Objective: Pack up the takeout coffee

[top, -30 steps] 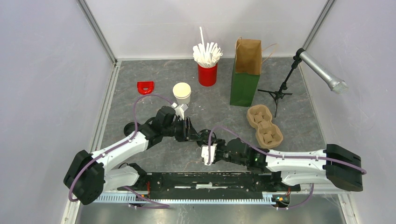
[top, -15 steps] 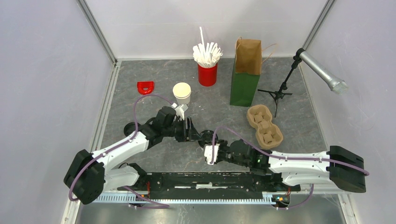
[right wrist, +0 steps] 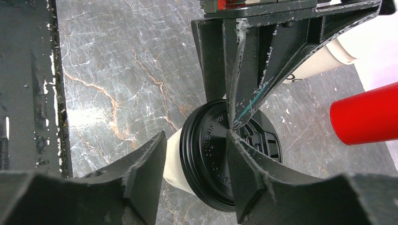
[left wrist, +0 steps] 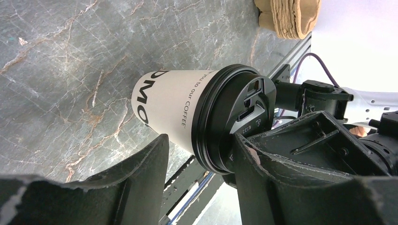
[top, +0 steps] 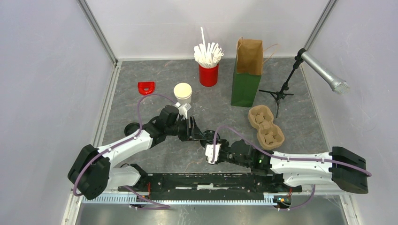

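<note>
The takeout coffee, a cream cup with dark print and a black lid, stands upright between both grippers. In the left wrist view my left gripper has its jaws apart: one fingertip rests on the lid top and the other is beside the cup wall. In the right wrist view my right gripper straddles the lid's rim with a gap to the cup wall. The left gripper's finger touches the lid top there. In the top view the left gripper is at the cup's left and the right gripper is in front of it.
A lidless stack of white cups stands behind the left gripper. A red cup of straws, a brown-and-green paper bag, a cardboard carrier tray, a microphone stand and a red piece are farther back.
My right gripper has barely moved at the cup and straddles the lid rim. My left gripper has shifted slightly right onto the lid. The cup stays in place.
</note>
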`<state>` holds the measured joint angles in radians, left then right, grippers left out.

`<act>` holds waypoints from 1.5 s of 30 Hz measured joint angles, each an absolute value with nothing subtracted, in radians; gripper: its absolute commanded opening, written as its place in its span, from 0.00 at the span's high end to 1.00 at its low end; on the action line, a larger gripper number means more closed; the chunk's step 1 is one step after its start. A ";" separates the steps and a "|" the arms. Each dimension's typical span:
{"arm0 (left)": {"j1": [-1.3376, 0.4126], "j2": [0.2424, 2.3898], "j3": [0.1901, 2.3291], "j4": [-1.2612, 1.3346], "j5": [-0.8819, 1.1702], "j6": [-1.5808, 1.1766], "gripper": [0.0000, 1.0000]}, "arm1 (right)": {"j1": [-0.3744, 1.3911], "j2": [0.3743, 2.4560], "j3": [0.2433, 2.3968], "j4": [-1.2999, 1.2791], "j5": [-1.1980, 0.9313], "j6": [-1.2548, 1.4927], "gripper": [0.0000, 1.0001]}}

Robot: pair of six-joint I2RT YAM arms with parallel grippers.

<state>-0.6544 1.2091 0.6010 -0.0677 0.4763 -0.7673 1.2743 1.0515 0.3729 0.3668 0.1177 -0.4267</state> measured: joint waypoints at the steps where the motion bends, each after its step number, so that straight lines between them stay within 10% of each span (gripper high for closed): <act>1: -0.654 1.211 0.601 -0.065 0.476 -0.770 0.44 | 1.274 1.050 0.376 0.358 0.116 -0.418 0.37; 10: -0.664 1.222 0.601 -0.036 0.475 -0.772 0.47 | 1.263 0.947 0.416 0.287 0.136 -0.218 0.27; 20: -0.670 1.228 0.604 -0.031 0.472 -0.772 0.48 | 1.112 0.894 0.542 0.065 0.397 0.261 0.46; 45: -0.687 1.246 0.617 -0.021 0.453 -0.772 0.50 | 0.961 0.855 0.246 0.342 0.166 0.645 0.59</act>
<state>-0.6868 1.2461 0.6174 -0.0208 0.4534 -0.7723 0.9607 0.8551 0.2462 0.3416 0.1661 0.6453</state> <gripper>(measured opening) 0.503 0.424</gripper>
